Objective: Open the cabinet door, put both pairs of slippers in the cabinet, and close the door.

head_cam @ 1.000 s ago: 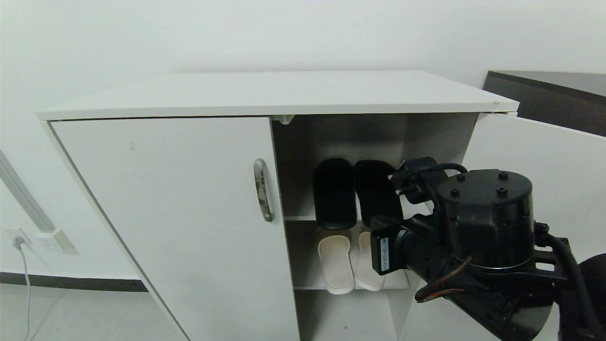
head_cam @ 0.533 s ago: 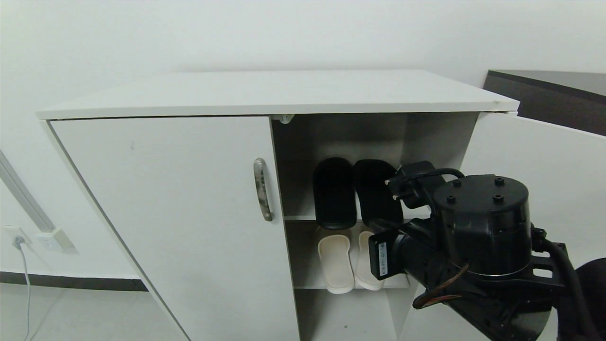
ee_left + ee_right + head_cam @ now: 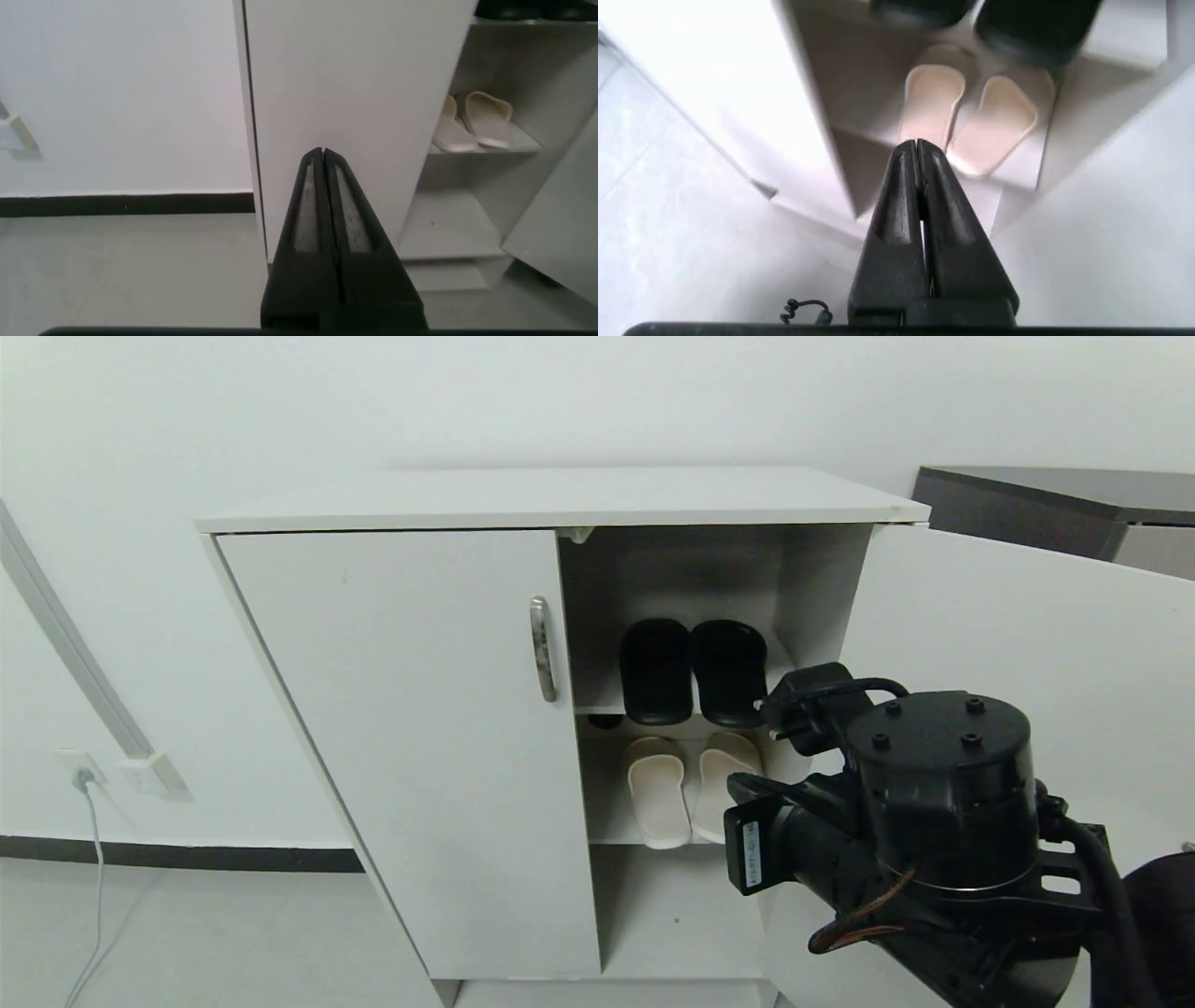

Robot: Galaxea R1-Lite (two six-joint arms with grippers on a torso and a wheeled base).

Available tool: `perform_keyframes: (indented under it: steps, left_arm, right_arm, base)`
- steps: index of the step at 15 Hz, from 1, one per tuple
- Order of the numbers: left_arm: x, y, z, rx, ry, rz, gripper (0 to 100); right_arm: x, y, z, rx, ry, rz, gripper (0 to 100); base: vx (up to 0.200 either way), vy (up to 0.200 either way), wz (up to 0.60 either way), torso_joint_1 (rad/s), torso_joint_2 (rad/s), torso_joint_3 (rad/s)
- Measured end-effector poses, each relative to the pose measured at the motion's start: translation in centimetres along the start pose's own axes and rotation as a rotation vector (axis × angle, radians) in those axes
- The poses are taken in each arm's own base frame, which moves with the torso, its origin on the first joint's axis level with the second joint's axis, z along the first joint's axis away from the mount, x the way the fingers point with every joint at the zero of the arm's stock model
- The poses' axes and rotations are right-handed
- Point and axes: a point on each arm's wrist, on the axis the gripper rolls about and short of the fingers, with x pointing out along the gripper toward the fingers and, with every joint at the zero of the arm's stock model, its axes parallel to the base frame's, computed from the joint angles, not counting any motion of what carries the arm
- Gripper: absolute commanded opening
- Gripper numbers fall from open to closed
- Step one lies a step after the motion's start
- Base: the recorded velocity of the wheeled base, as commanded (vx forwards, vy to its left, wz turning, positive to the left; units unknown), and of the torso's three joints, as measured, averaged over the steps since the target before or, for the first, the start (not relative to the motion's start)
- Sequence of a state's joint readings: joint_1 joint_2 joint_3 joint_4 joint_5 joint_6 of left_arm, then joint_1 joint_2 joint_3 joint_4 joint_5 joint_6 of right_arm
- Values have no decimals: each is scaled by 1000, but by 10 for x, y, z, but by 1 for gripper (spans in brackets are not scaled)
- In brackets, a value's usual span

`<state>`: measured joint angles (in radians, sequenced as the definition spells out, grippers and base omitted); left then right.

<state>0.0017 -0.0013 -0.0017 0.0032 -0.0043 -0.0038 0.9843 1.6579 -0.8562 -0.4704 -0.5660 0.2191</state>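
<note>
The right arm (image 3: 938,789) bends low before the cabinet (image 3: 560,497); the right pincer (image 3: 918,149), closed on nothing, points at the white slippers (image 3: 931,103). The left pincer (image 3: 322,157), closed too, faces the left door (image 3: 355,75).

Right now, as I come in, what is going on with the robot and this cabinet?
Both pairs of slippers are already in the cabinet: the black pair on the upper shelf, the white pair on the shelf below. The right door stands open and is not yet closed; the left door is shut. The right gripper is in front of the open side, shut and empty. The left gripper is shut and empty too.
</note>
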Motion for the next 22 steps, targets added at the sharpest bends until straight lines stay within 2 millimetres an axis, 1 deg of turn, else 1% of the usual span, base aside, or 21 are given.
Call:
perform_keyframes:
  steps: [10,22]
  left_arm:
    - [0,0,0,-2,0,0,0]
    - [0,0,0,-5,0,0,0]
  right_arm:
    - [1,-1,-7,-13,21,-3,0]
    - [6,-5,-14,-39,47,-19,0]
  base:
    - [-200,0,0,3,1,2]
    - [0,0,0,0,0,0]
